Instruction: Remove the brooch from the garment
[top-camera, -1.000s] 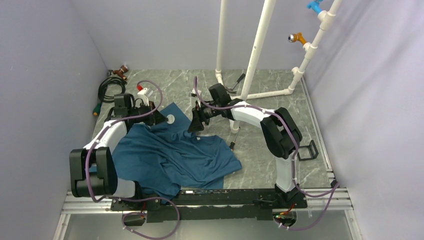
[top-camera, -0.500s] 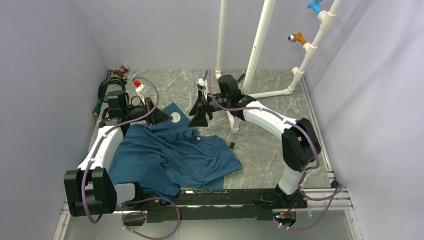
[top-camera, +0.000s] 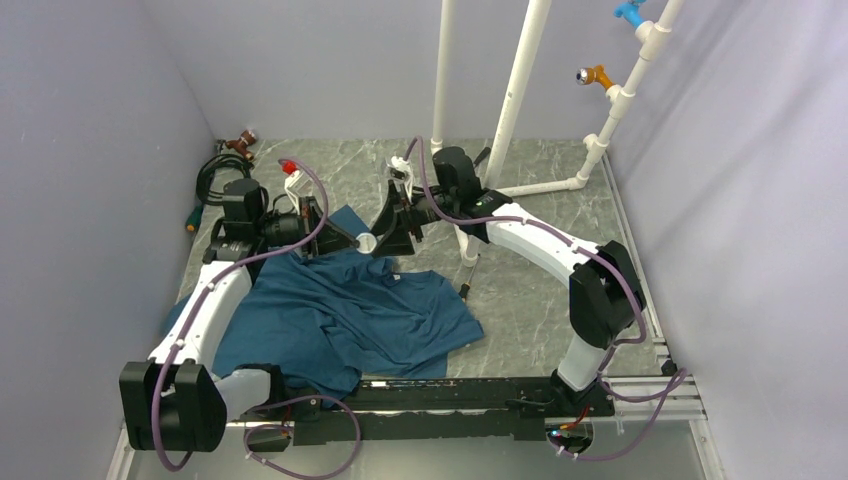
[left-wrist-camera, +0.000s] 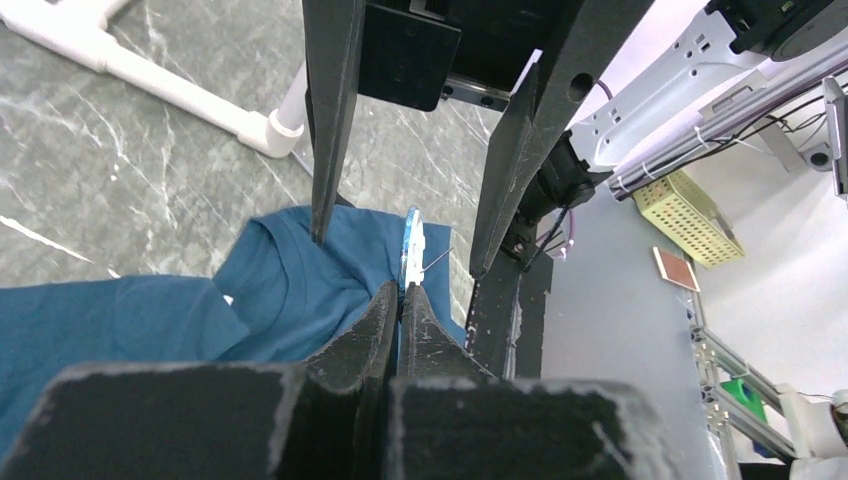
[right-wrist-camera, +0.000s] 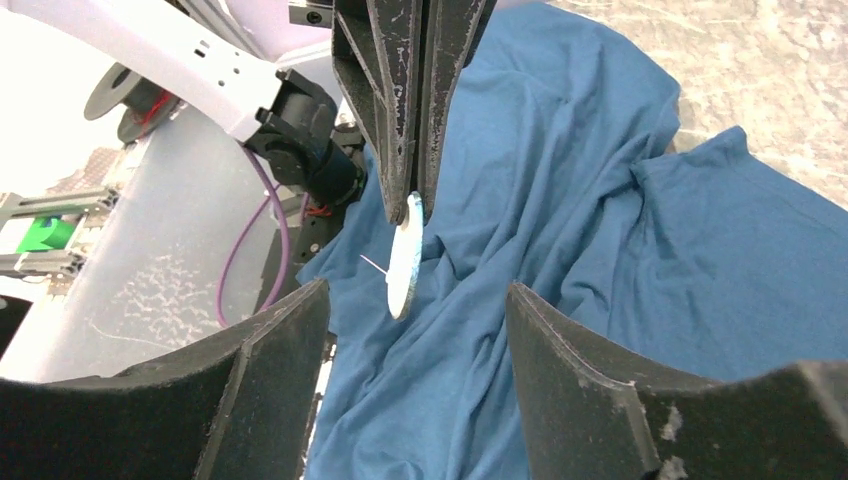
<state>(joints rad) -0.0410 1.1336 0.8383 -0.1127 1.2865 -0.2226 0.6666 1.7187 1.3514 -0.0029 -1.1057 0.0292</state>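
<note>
My left pincer (left-wrist-camera: 400, 297) pinches the brooch (right-wrist-camera: 405, 265) in the air, clear of the garment (top-camera: 350, 310) on the counter (top-camera: 540, 290). My right pincer (top-camera: 392, 232) stands open just beside it. Removal looks done; my right pincer has yet to close on the brooch.

One dark teal T-shirt (top-camera: 340, 310), one round whitish brooch (top-camera: 366, 242). Two grippers: the left gripper (top-camera: 355, 241) and the right gripper (top-camera: 387, 235). Three upright white PVC pipes (top-camera: 441, 70) at the counter's far edge — one black cable coil (top-camera: 212, 178) in its far-left corner.
</note>
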